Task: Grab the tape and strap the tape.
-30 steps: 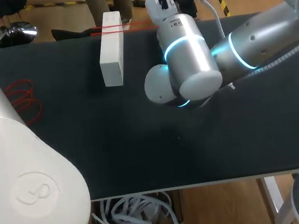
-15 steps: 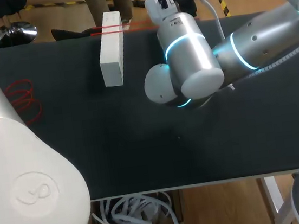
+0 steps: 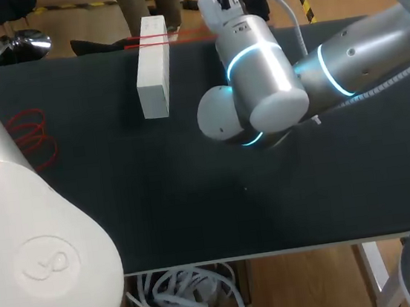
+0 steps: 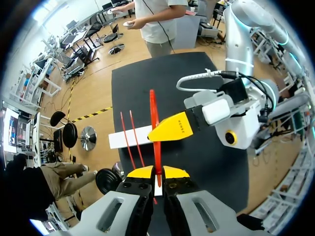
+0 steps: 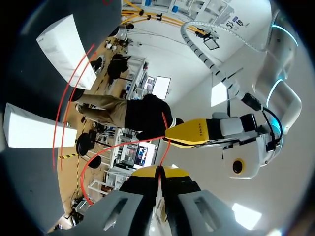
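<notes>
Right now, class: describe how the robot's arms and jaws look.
The left arm and right arm are glossy silver-white rounded tubes; cyan light rings band their joints. A white cable feeds the right wrist. Jaws: grey bodies, bright yellow tips.

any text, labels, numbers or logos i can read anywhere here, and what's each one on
Nothing here can be quoted.
Yellow fingertip at the tape: a short line of dark print, too small to read.
White box: faint marks on its top near the far end, too blurred to read.
Left arm: an embossed round emblem on its shell, with no letters that can be made out.
</notes>
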Tool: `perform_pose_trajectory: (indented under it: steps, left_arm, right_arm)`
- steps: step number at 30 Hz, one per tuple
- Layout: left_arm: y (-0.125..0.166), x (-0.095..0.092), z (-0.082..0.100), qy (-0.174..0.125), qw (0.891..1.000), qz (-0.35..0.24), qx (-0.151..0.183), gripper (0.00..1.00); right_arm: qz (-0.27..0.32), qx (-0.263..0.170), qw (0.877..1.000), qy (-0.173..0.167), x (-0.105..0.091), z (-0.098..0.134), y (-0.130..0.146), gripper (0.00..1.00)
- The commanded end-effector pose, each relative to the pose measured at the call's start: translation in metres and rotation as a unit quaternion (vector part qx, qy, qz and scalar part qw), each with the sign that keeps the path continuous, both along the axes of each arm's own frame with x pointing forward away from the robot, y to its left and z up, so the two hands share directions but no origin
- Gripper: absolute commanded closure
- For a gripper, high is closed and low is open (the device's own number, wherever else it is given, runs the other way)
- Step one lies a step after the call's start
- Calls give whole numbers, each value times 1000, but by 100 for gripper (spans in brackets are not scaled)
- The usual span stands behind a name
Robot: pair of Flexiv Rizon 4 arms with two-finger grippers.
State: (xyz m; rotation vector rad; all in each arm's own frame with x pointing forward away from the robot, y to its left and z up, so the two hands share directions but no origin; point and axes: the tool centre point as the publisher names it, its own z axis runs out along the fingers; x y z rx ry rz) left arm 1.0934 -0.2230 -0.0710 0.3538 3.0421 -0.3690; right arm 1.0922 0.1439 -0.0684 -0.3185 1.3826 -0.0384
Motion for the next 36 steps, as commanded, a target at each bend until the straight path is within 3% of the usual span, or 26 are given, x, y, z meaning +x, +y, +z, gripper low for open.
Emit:
perform_pose_trajectory:
  steps: [1, 36]
  left_arm:
    - [-2, -1, 1, 1, 1000, 0, 2, 100]
    - [-2, -1, 1, 1, 1000, 0, 2, 100]
  right_arm:
    - [5, -1, 1000, 7, 1, 6, 2, 100]
    - [28, -6, 999, 20, 5, 5, 10, 100]
